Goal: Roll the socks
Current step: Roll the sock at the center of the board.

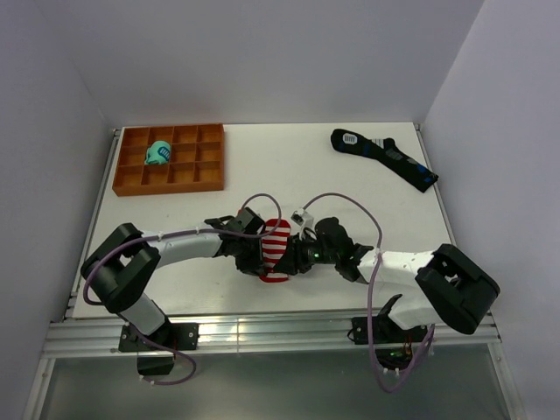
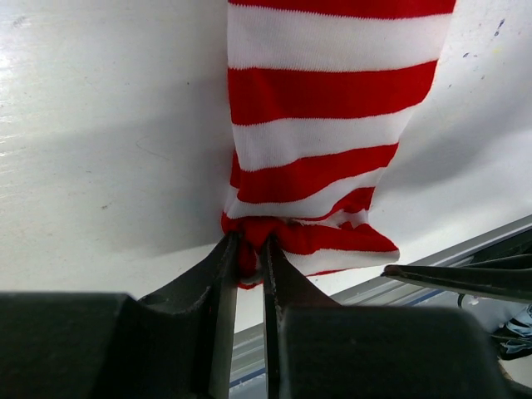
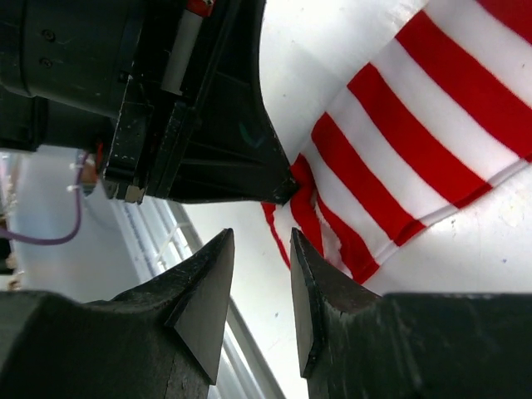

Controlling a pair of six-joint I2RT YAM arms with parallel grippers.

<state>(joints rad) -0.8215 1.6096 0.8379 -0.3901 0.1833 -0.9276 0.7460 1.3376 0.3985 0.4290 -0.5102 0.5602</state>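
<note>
On the white table between pale walls, left tool pinches the socks; right tool stands parted, empty.

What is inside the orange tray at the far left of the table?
A teal sock bundle sits in one compartment of the orange tray, second column from the left. The bundle hides that compartment's floor; other compartments look bare.

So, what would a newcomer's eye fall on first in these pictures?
The red and white striped socks draw the eye first, lying at the near side of the table, with the left gripper pinching their bunched red end. The right gripper stands beside them, jaws apart and empty. Farther back, a teal bundle sits in an orange tray at the far left, and a black sock lies at the far right.
</note>
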